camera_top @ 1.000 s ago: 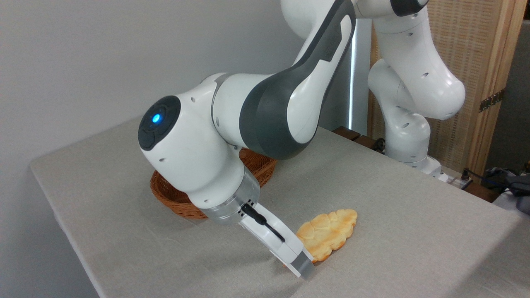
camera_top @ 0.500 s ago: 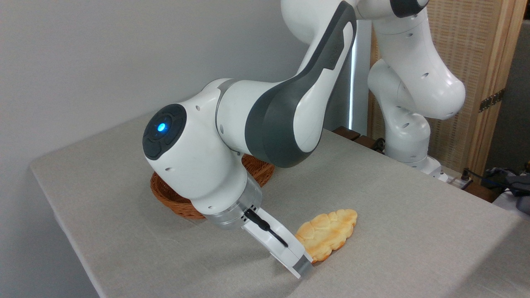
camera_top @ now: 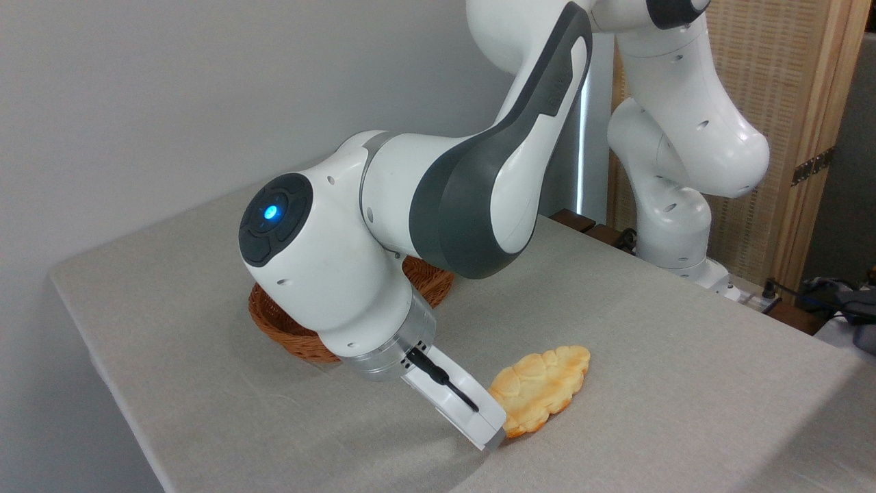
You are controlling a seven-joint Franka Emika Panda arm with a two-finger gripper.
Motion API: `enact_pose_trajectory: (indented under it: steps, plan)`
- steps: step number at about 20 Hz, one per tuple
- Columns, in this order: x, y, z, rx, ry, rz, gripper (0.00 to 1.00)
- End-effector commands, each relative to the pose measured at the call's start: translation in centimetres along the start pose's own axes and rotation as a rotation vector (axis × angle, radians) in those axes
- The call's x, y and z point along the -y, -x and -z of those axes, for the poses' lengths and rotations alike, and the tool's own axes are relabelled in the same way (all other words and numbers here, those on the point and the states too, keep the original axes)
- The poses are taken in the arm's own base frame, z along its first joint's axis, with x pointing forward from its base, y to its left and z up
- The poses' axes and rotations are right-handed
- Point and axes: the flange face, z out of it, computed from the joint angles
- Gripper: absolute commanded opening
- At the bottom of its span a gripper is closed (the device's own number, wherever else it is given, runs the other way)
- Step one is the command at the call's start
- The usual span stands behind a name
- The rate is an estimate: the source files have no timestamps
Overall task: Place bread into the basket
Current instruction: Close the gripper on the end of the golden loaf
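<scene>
The bread (camera_top: 544, 387), a golden leaf-shaped loaf, lies flat on the grey table, right of centre near the front. My gripper (camera_top: 497, 441) is tilted down to the table at the loaf's near pointed end, touching or almost touching it. I see the white hand from the side, with just a grey fingertip showing, so I cannot tell how the jaws stand. The reddish-brown wicker basket (camera_top: 284, 333) sits behind and to the left. My wrist and forearm cover most of it, so only parts of its rim and wall show.
The grey cloth-covered table (camera_top: 684, 383) ends along the left side. The arm's base (camera_top: 674, 239) stands at the table's far right edge, with a wooden screen and cables behind it.
The wrist has sunk a little lower and shifted slightly right, with the hand still down at the table at the loaf's near end. The grey fingertip seen earlier still shows. The bread has not moved.
</scene>
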Motion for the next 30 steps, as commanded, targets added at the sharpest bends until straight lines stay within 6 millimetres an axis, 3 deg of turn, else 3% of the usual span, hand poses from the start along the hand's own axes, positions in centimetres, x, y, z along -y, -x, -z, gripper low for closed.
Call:
enact_pose_trajectory:
  steps: [1,8,12,18,23,30]
  plan:
    - [-0.11,0.34,0.16,-0.014,0.019,-0.016,0.48]
    - [-0.15,0.38,0.24,-0.016,0.018,-0.019,0.35]
    - [-0.15,0.38,0.24,-0.016,0.018,-0.019,0.2]
    - [-0.13,0.37,0.25,-0.016,0.016,-0.019,0.2]
    - [-0.13,0.36,0.32,-0.017,0.015,-0.019,0.07]
    - [-0.14,0.37,0.31,-0.016,0.016,-0.019,0.07]
